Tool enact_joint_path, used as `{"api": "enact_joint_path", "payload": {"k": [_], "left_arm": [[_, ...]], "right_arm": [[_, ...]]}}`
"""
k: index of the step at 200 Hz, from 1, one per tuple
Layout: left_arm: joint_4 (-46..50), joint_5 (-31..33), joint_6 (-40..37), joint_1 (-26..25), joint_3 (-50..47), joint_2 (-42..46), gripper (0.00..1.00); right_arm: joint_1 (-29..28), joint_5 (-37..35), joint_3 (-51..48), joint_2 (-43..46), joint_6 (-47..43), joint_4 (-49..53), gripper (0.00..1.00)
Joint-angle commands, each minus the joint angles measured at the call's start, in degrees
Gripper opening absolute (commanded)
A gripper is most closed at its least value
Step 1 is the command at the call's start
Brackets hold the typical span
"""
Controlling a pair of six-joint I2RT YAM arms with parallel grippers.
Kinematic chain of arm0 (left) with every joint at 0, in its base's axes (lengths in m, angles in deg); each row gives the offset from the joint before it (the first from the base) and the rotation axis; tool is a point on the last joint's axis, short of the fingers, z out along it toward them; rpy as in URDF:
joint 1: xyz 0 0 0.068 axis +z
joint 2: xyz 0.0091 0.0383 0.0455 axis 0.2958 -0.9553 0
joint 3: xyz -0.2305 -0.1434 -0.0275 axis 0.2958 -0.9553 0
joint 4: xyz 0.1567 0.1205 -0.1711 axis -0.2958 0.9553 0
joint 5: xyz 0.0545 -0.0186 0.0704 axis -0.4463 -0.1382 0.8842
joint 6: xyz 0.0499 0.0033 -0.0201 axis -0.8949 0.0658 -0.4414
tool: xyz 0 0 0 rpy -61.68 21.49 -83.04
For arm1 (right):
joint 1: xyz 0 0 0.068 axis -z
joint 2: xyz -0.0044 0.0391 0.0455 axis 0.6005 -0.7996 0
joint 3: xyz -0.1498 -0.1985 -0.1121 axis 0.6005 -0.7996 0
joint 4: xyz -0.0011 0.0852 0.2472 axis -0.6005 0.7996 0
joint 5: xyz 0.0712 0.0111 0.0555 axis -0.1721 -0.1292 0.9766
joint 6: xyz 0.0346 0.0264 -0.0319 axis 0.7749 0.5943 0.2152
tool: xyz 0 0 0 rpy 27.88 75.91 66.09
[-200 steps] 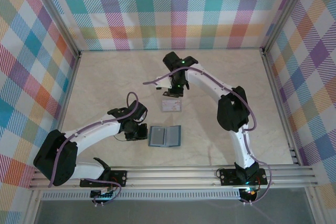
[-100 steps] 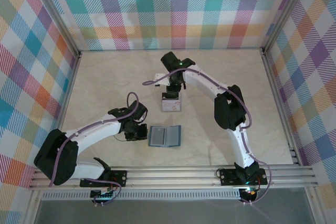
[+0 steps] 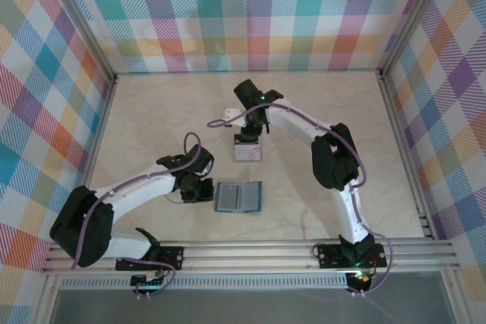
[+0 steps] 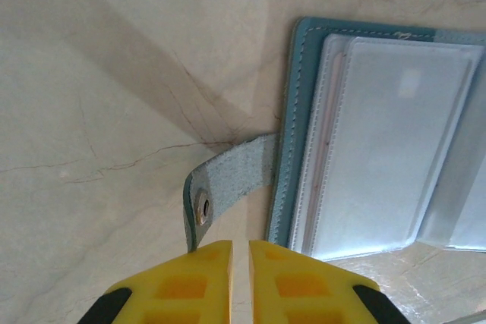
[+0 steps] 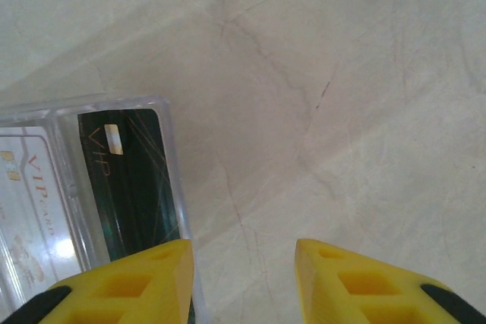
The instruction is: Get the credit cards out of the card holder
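The teal-blue card holder [image 3: 238, 196] lies open on the table, its frosted inner pockets [image 4: 387, 142] facing up. Its snap tab [image 4: 228, 180] curls toward my left gripper [image 4: 241, 244], also seen at the holder's left edge [image 3: 205, 192]. That gripper is shut to a thin slit, and the tab's end touches its left finger. My right gripper [image 5: 243, 244] hangs open over bare table at the far edge of a clear plastic tray [image 3: 247, 153]. Two credit cards lie in the tray, a dark green one [image 5: 129, 187] and a white one [image 5: 30, 202].
The clear tray's rim [image 5: 171, 157] runs just beside my right gripper's left finger [image 5: 129, 275]. Plaid walls and metal rails [image 3: 250, 252] close in the marble tabletop [image 3: 152, 119]. Open tabletop lies left and right of the tray.
My right gripper has come down toward the clear tray and opened its jaws. The left arm and the card holder have stayed put.
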Motion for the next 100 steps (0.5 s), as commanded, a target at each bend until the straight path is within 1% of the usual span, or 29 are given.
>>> {"api": "enact_joint_path", "payload": {"k": [1, 25, 47, 74, 100], "left_arm": [[1.7, 0.1, -0.5, 0.6, 1.7, 0.3, 0.14], [1.0, 0.0, -0.5, 0.6, 2.1, 0.3, 0.14], [0.1, -0.6, -0.6, 0.6, 3.1, -1.0, 0.13], [-0.6, -1.0, -1.2, 0.7, 4.5, -3.3, 0.12], [-0.6, -0.7, -2.1, 1.1, 5.5, -5.5, 0.11]], "right_arm": [[-0.8, 1.6, -0.4, 2.9, 2.0, 0.1, 0.41], [-1.4, 2.2, -1.6, 5.9, 5.2, -1.1, 0.41], [-1.8, 3.8, -4.2, 10.0, 12.0, -2.7, 0.41], [-2.1, 8.3, -9.1, 16.5, 25.3, -4.1, 0.41], [-2.7, 11.1, -17.2, 23.4, 40.3, -8.2, 0.41]]}}
